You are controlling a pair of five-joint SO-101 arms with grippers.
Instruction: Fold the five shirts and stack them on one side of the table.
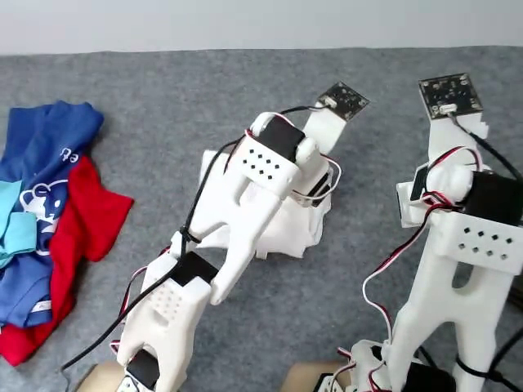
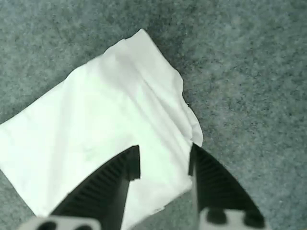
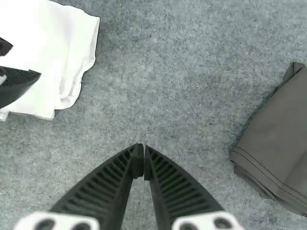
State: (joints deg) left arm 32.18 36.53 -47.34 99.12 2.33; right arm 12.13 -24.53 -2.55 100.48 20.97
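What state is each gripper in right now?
Left gripper: open, over the white shirt.
Right gripper: shut, holding nothing.

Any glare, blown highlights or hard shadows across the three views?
High view: soft, even light on the grey table, no hard shadows; white shirt blends with the white arm over it. Left wrist view: white shirt near washed out, folds faint, under the open left gripper. Right wrist view: even light, no glare; dark shirt keeps its seams.

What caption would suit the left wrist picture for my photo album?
The left gripper, open, sits above the edge of a white shirt lying on the grey table.
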